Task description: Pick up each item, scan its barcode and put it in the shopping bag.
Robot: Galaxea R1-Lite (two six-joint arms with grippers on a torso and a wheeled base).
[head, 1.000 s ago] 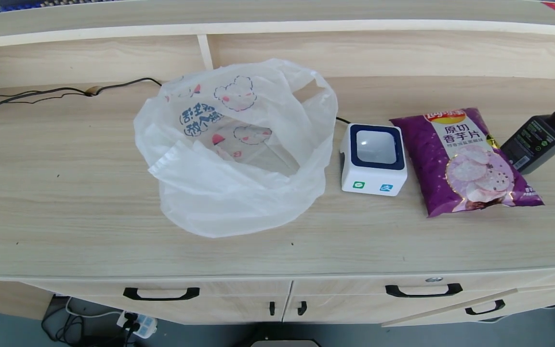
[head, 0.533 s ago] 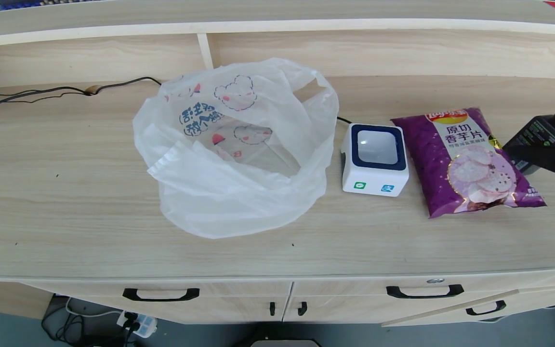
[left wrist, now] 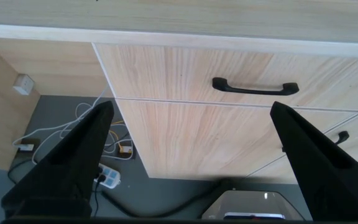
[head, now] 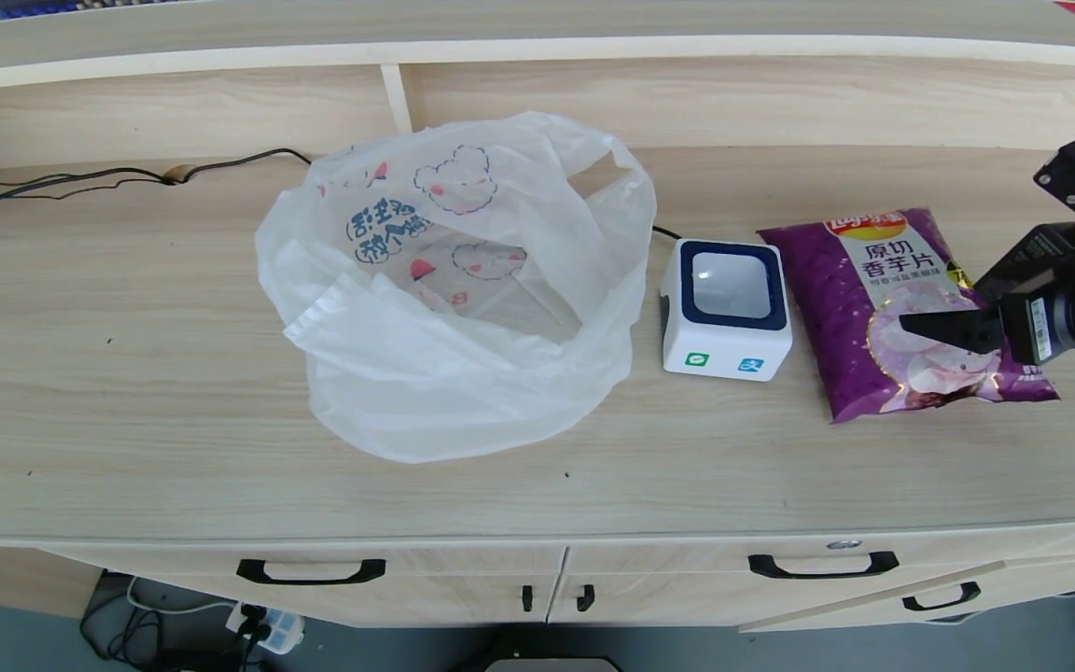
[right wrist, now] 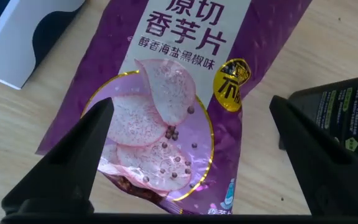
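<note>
While nothing lay inside it, the white shopping bag (head: 453, 289) sat open-mouthed at the left-centre of the wooden counter (head: 127, 373), its visible interior holding no goods. Just to its right stood the small white scanner (head: 724, 308), window facing up. Right of the scanner, the purple bag of chips (head: 883, 299) lay flat and face up. A black pump bottle (head: 1027, 252) lay at the far right, just beside the chips and partly hidden by the right arm.

The right gripper (right wrist: 191, 106) hung over the chips with its jaws spread wide, the packet showing between its two fingers. It grasped nothing, and whether it touched the packet could not be told. The left gripper (left wrist: 191, 106) was low, in front of the drawers (left wrist: 229, 124) below the counter, jaws also wide and empty.

By this showing, the task was at its start: neither item had been lifted, scanned or bagged. Both chips and bottle were left to do, the chips seemingly first.
</note>
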